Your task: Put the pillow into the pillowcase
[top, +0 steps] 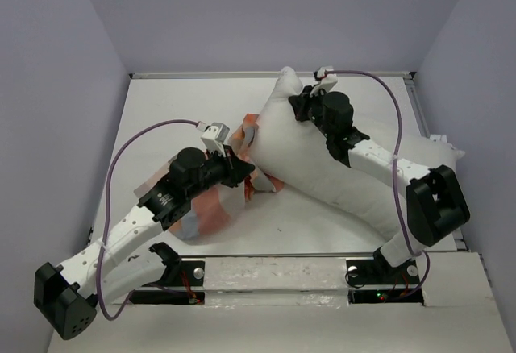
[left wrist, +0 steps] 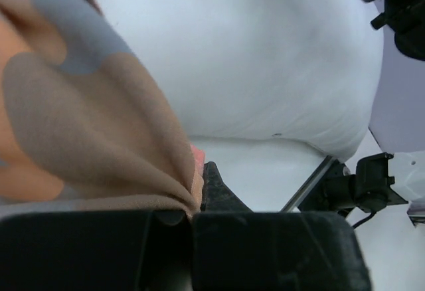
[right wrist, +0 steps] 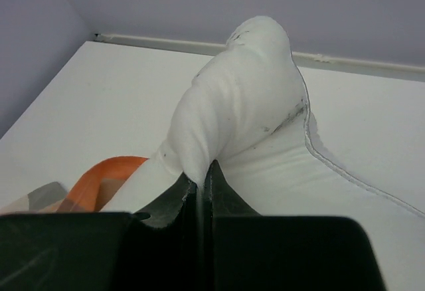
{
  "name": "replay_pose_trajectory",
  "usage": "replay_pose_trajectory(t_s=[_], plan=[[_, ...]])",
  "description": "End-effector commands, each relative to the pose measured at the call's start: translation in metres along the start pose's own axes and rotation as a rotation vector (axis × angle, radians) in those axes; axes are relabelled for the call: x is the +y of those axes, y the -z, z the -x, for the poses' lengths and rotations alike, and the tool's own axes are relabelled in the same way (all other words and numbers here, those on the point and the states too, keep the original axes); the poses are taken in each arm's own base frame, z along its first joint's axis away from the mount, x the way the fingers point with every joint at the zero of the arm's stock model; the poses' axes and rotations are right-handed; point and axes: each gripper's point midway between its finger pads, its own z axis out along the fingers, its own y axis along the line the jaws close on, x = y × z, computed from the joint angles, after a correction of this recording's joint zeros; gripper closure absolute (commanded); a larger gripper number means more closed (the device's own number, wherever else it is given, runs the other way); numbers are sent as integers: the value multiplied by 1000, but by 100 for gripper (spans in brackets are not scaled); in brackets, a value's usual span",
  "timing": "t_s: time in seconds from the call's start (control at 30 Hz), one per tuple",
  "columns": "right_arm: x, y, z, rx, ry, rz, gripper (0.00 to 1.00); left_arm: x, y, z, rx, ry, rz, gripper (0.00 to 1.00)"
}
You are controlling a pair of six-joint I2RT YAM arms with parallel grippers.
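**On the white table: both pincers closed on cloth, pillow beside the case**

At the far middle of the table [top: 173,107], the right gripper [top: 303,105] has its two fingers drawn together on a fold at the end of the pillow [top: 322,164]. The right wrist view shows the white fabric pinched between the dark fingertips, with the corner above them bunched into a rounded peak that stands up off the surface. From that raised end the pillow runs diagonally toward the right edge of the table, passing under the right arm.

Left of it lies the pillowcase [top: 216,209], crumpled in orange, light blue and grey-brown rounded patches, partly beneath the left arm. The left gripper [top: 240,169] is clamped on the case's edge nearest the pillow. In the left wrist view the patterned cloth gathers into folds that run down into the closed fingers [left wrist: 216,186], with the pillow filling the background.

Case and pillow touch at this edge, but it is hard to tell whether any of the pillow sits inside the case or only rests against it.
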Motion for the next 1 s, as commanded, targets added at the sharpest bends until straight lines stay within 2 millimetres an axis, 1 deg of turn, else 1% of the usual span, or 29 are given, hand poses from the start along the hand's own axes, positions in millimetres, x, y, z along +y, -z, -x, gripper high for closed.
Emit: replay_pose_trajectory(t_s=[0.0,0.03,0.07,0.1,0.13,0.17,0.2,0.23,0.27,0.3,0.33,0.37,0.4,0.43,0.47,0.5,0.53,0.57,0.6,0.63,0.67,0.7,0.73,0.77,0.8,0.83,0.9,0.97], plan=[[29,16,33,-153,-43,52,100,-36,-10,10,1,-6,-158,100],[28,24,27,-134,-64,55,100,-33,-10,6,11,-16,-148,100],[27,30,27,-134,-73,51,100,-27,-10,0,24,-17,-129,98],[25,35,27,-130,-77,42,100,-18,-8,-9,53,-17,-91,86],[25,41,29,-121,-80,39,100,-16,-3,-12,58,-24,-84,73],[26,50,30,-83,-78,35,100,-9,-1,-24,88,-22,-68,53],[31,55,27,-50,-79,57,100,-4,3,-36,131,-17,-52,20],[34,63,25,-17,-93,68,100,-3,9,-39,144,-21,-52,6],[36,68,24,-10,-102,82,100,-7,13,-35,142,-26,-59,1],[36,73,13,13,-110,89,100,-12,20,-33,154,-29,-70,1],[35,76,9,22,-117,86,100,-23,28,-20,126,-40,-101,1],[38,81,7,28,-129,92,100,-45,38,10,65,-66,-151,1],[38,82,1,42,-133,98,100,-56,45,27,33,-81,-169,1],[46,85,-10,74,-135,134,100,-63,51,39,19,-92,-172,1],[52,87,-17,95,-141,149,100,-81,59,70,-40,-121,-195,1],[54,88,-23,110,-139,151,100,-83,60,80,-50,-127,-173,1],[55,90,-28,121,-137,148,100,-82,52,86,-39,-131,-150,1],[58,93,-31,126,-138,153,100,-89,54,104,-71,-141,-143,2],[62,95,-35,133,-136,160,100,-76,48,108,-75,-152,-66,2],[58,97,-39,136,-133,146,100,-67,35,112,-62,-157,-8,5],[61,99,-42,142,-132,150,100,-52,27,115,-70,-164,76,7],[62,100,-45,145,-131,149,100,-41,20,111,-42,-201,122,11],[56,101,-49,147,-123,125,100,-23,3,103,3,-217,193,20],[58,101,-51,150,-119,125,100,-12,-3,100,22,-227,243,27],[53,101,-56,154,-114,101,100,-8,-11,94,58,-237,253,35],[54,102,-59,161,-110,98,100,2,-28,78,132,-257,261,44],[46,103,-66,172,-115,61,100,16,-38,58,222,-267,298,58],[39,106,-75,196,-135,22,100,32,-41,45,263,-274,353,67]])
